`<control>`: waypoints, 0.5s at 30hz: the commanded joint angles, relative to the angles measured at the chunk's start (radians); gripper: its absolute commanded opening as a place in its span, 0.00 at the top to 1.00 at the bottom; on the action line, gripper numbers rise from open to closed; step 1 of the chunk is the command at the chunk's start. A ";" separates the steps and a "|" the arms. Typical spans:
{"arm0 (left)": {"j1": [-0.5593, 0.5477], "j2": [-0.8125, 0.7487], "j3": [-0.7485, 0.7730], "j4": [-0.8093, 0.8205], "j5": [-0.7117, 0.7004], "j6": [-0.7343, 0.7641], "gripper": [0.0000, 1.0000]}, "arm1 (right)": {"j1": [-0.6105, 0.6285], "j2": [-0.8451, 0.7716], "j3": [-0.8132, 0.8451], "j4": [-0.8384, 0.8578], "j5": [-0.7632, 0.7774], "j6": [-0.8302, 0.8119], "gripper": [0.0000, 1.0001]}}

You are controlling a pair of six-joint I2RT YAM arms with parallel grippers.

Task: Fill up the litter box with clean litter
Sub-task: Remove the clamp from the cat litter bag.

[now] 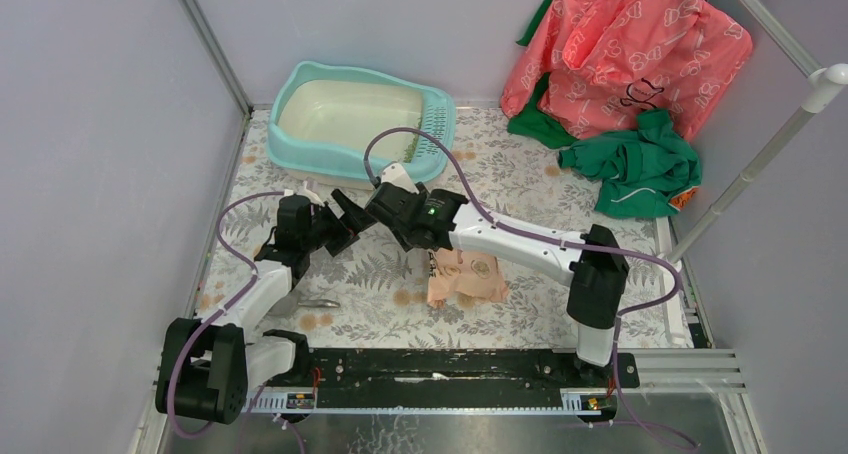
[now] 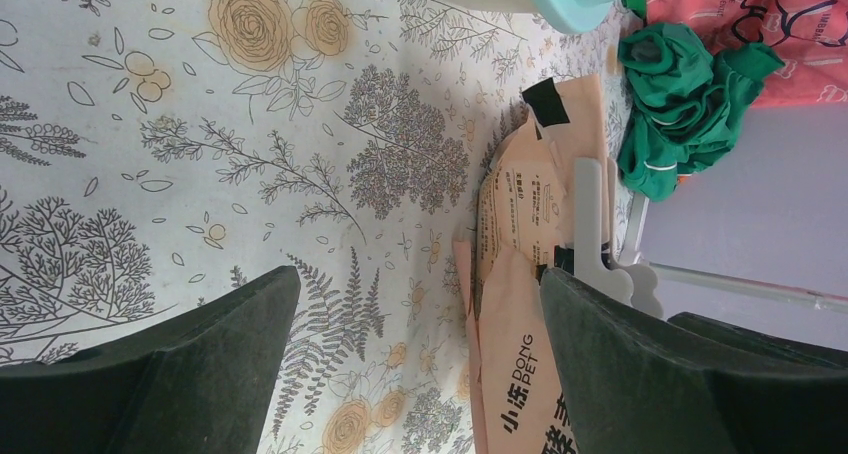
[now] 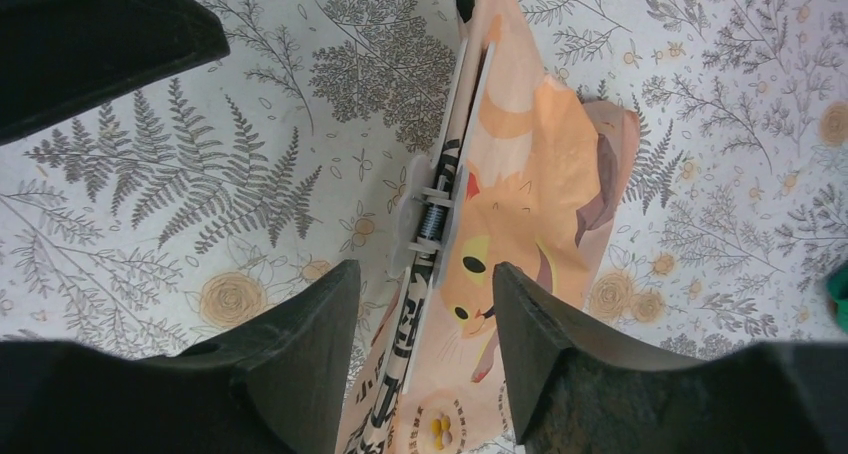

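Print on the peach paper bag (image 2: 520,374)

In the left wrist view, lower centre, black lettering runs sideways up the bag: "DONG PET", with bold Chinese characters beside it. Smaller print higher on the bag is too fine to read. In the right wrist view, the black characters at the bag's (image 3: 520,204) bottom edge are cut off and unreadable.

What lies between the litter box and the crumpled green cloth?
Nothing but bare floral tablecloth separates litter box and green cloth, shown in the top view.

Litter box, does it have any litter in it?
Yes, a little: the litter box shows some green grains along the right side of its cream inside in the top view.
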 commanded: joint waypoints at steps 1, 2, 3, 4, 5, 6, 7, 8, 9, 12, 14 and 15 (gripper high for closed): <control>-0.004 -0.013 0.033 -0.008 -0.013 0.025 0.01 | 0.008 0.011 0.053 -0.007 0.069 -0.008 0.45; -0.004 -0.013 0.033 -0.008 -0.014 0.025 0.01 | 0.009 0.015 0.053 -0.006 0.070 -0.010 0.48; -0.004 -0.012 0.033 -0.008 -0.015 0.025 0.01 | 0.008 0.016 0.053 -0.004 0.073 -0.011 0.51; -0.004 -0.011 0.031 -0.008 -0.015 0.025 0.01 | 0.007 0.016 0.053 -0.004 0.076 -0.012 0.53; -0.003 -0.012 0.031 -0.008 -0.014 0.025 0.01 | 0.009 0.017 0.052 -0.003 0.077 -0.013 0.56; -0.004 -0.012 0.031 -0.008 -0.015 0.025 0.01 | 0.008 0.017 0.051 0.000 0.078 -0.016 0.59; -0.004 -0.011 0.031 -0.007 -0.016 0.024 0.01 | 0.008 0.018 0.049 0.002 0.080 -0.017 0.61; -0.004 -0.011 0.030 -0.007 -0.017 0.024 0.01 | 0.008 0.019 0.048 0.003 0.083 -0.020 0.64; -0.004 -0.011 0.031 -0.007 -0.017 0.024 0.01 | 0.007 0.020 0.048 0.003 0.084 -0.022 0.67; -0.004 -0.010 0.033 -0.007 -0.016 0.024 0.01 | 0.008 0.026 0.046 0.002 0.091 -0.027 0.74; -0.004 -0.009 0.034 -0.008 -0.017 0.024 0.01 | 0.008 0.026 0.047 0.001 0.095 -0.027 0.82; -0.004 -0.010 0.034 -0.008 -0.016 0.024 0.01 | 0.008 0.023 0.048 -0.001 0.099 -0.023 0.86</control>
